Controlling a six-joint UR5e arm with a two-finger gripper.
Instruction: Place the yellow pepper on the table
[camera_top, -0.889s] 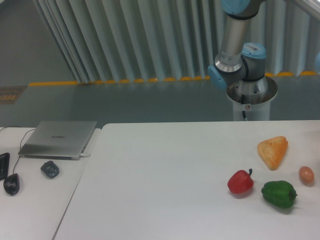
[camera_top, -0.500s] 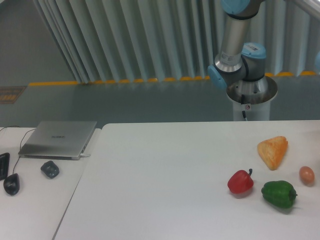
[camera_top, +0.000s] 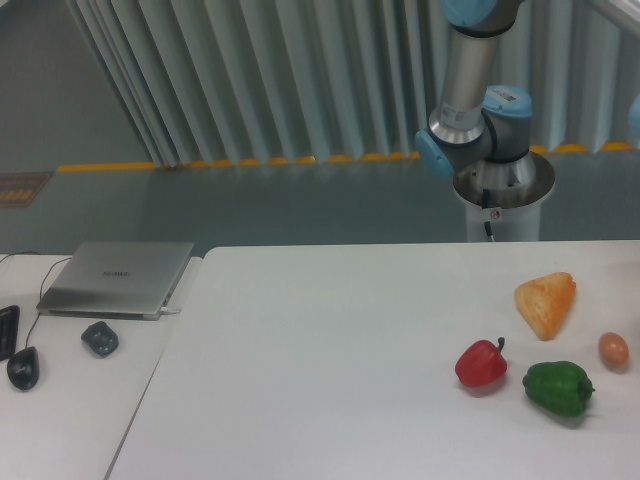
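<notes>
Small yellow bell pepper: out of view, place unknown. Gripper: out of view, opening and load cannot be told. Large plain white table (camera_top: 330, 350): bears glossy red pepper (camera_top: 481, 364), green pepper (camera_top: 557, 388) just beside it, orange-yellow wedge-shaped pastry (camera_top: 546, 301) behind, small brownish egg-shaped item (camera_top: 613, 349) at right edge.

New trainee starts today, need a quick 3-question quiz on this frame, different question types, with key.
1. True or false: a yellow pepper lies on the table.
2. Which item sits nearest the red pepper? A) laptop B) green pepper C) mouse
3. Fill in: the orange-yellow wedge pastry lies ____ the red pepper, toward the robot base.

Key: 1 false, none is in view; 2 B; 3 behind. The gripper is out of frame.
</notes>
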